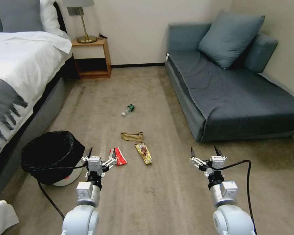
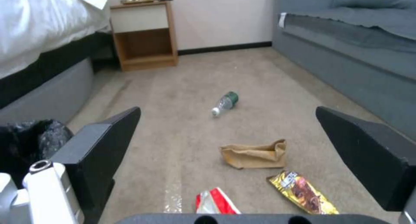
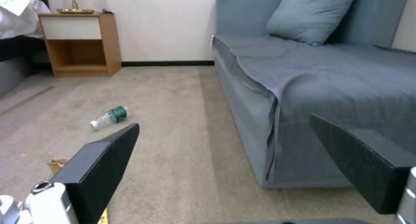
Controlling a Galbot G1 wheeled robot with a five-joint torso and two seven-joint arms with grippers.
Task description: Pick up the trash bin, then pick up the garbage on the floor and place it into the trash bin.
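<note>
Your left hand (image 1: 99, 156) hovers spread wide, empty, just beside the round white trash bin lined with crinkled black plastic (image 1: 50, 156) at the bed's edge. Red-white, yellow-brown and brown paper litter (image 1: 132, 136) and a small clear green-labelled bottle (image 1: 128, 109) lie mid-carpet. Your right hand (image 1: 204, 153) hangs wide, empty.

Bed (image 1: 19, 62): white sheets, grey fringed throw
Nightstand (image 1: 91, 58): brass lamp (image 1: 83, 19) on top
Sofa (image 1: 232, 94): blue-grey, one cushion (image 1: 230, 37)

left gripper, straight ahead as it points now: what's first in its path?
Probably the crumpled brown paper bag, roughly centred ahead of the open left gripper. The red-white wrapper lies nearer but likely below that line; depth is unclear. Past the bag, the bottle.
</note>
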